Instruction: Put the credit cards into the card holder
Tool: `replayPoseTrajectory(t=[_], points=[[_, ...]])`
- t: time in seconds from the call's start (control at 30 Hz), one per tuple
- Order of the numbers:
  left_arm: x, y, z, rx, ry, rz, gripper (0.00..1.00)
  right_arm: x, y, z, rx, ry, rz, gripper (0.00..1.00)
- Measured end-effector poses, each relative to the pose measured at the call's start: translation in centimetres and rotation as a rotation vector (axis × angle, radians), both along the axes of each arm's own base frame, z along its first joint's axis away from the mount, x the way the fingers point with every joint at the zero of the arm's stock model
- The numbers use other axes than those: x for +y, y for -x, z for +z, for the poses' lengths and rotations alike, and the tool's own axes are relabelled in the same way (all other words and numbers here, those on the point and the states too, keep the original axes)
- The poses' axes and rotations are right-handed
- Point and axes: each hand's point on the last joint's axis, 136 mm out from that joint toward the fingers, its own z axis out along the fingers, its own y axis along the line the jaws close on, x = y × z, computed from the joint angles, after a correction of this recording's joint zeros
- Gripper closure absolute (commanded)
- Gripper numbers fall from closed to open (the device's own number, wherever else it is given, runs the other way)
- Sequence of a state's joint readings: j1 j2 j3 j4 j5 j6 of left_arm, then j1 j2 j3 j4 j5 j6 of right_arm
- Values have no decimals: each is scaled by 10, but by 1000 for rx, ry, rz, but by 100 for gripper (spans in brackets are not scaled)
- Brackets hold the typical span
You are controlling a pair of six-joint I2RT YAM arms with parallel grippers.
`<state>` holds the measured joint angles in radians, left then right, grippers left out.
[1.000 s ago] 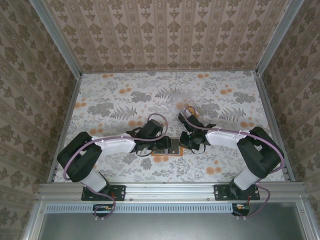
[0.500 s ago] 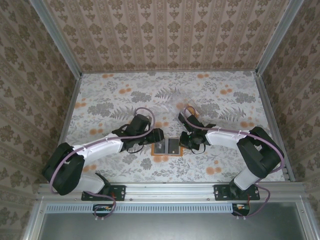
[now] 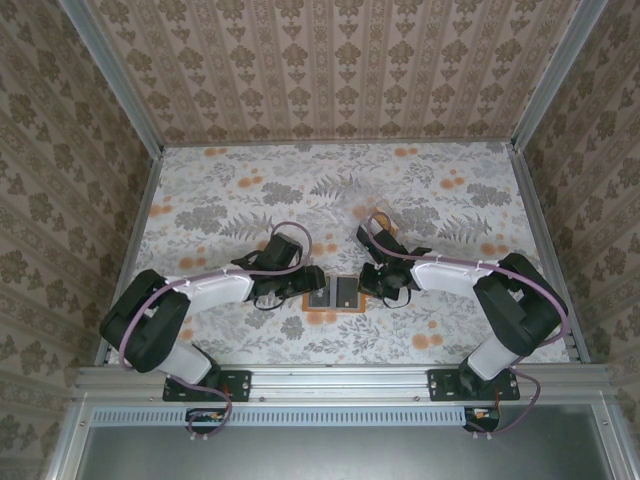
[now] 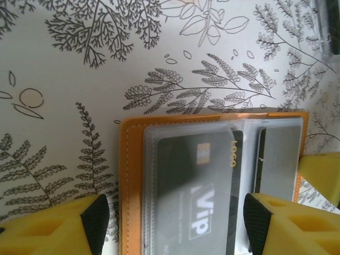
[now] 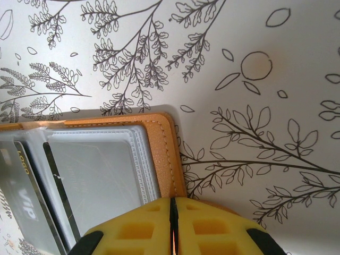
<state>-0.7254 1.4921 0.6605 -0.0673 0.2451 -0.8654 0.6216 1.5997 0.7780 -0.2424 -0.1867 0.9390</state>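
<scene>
The orange card holder [image 3: 334,310] lies open on the table between the two arms. In the left wrist view, the holder [image 4: 130,175] has a black credit card [image 4: 207,196] marked VIP in its left clear sleeve. A grey credit card [image 4: 276,159] with a dark edge lies in the right sleeve. My left gripper [image 4: 175,226] is open, its fingers straddling the left half without touching the card. My right gripper [image 5: 172,226] is shut, its tips resting on the holder's orange right edge [image 5: 170,159] beside the grey card [image 5: 95,175].
A clear plastic box [image 3: 372,212] stands on the flowered tablecloth just behind the right arm. Patterned walls close in the table on three sides. Metal rails run along the left, right and near edges.
My left gripper has opened and shifted slightly to the left over the holder, leaving the black card in the sleeve. The right arm has stayed put.
</scene>
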Motion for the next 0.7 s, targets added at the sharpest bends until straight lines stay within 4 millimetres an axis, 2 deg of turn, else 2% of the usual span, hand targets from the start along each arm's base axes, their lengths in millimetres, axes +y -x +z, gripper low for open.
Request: replayPoseTrajectory(t=[0.17, 0.47, 0.6, 0.7], points=[[-1, 0, -1, 10, 16, 4, 33, 0, 0, 0, 2, 1, 0, 88], [0, 2, -1, 25, 60, 39, 52, 0, 0, -1, 6, 4, 0, 88], [-1, 2, 14, 4, 103, 49, 54, 0, 0, -1, 6, 4, 0, 88], [-12, -1, 39, -41, 188, 37, 55, 0, 0, -1, 6, 4, 1, 88]])
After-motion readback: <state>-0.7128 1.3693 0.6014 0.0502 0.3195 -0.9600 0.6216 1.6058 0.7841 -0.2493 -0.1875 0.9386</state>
